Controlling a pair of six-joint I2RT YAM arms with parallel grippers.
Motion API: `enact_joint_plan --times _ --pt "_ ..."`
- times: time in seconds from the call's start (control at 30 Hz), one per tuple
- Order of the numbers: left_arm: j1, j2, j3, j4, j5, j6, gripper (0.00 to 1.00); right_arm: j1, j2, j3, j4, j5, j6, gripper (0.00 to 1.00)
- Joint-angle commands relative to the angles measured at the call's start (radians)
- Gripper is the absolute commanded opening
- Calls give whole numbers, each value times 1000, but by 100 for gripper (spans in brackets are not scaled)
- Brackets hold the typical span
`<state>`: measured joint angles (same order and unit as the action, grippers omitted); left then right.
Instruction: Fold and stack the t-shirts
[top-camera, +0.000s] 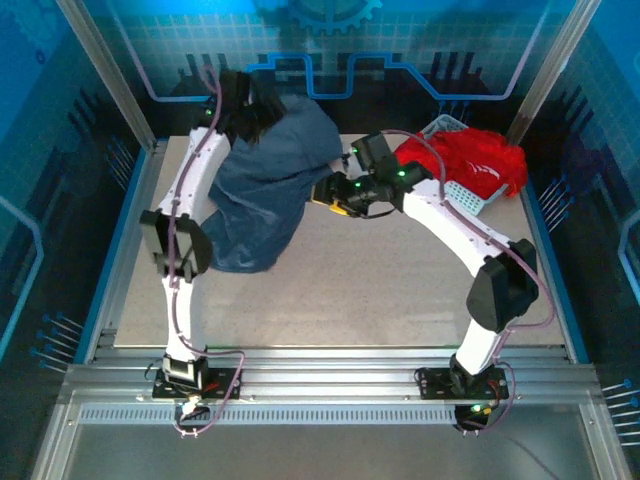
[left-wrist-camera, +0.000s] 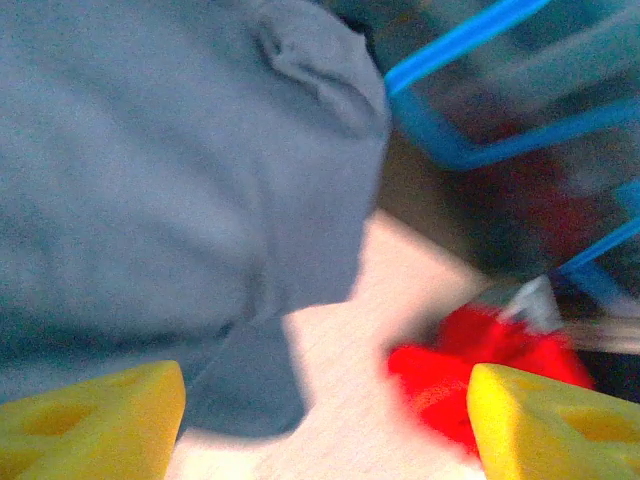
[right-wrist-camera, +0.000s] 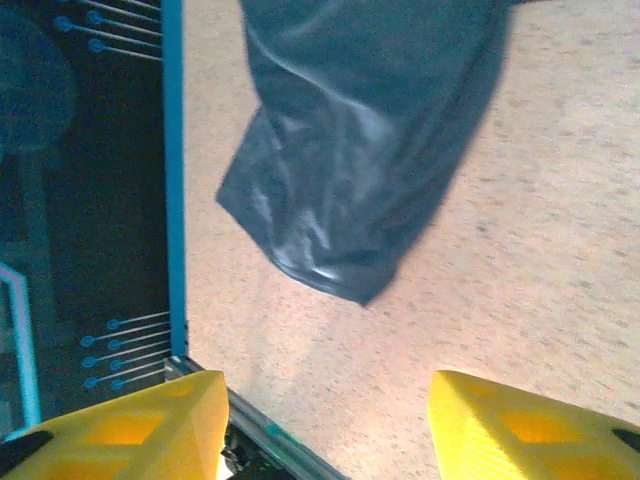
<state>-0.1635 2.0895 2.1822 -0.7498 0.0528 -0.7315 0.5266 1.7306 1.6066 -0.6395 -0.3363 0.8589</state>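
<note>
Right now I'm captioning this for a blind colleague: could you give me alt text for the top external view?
A dark slate-blue t-shirt hangs in the air over the left half of the table. The right hand sits beside its right edge, and bright red cloth is heaped in a white basket at the far right corner.

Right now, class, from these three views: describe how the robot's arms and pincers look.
Both the left arm and right arm have white links, black joints and black bases, with thin purplish cables running along them. Small green lights glow near the right wrist. The left pincer and right pincer have blocky yellow fingers with recessed pockets.
</note>
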Motion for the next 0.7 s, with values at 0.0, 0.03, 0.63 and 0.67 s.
enact_joint_plan --times 0.0,0.03,0.63,0.67 --pt "-71 -328 -403 -82 -92 -27 73 -95 -58 -80 -63 43 -69 55" --pt "-83 -371 -501 -85 -88 -54 73 -107 -47 -92 -58 47 -77 54" --pt "-114 -604 -1371 290 15 -650 85 -160 700 521 -72 239 -80 56" --pt "-102 -600 -1376 311 8 -655 84 -163 727 549 -74 232 -76 56"
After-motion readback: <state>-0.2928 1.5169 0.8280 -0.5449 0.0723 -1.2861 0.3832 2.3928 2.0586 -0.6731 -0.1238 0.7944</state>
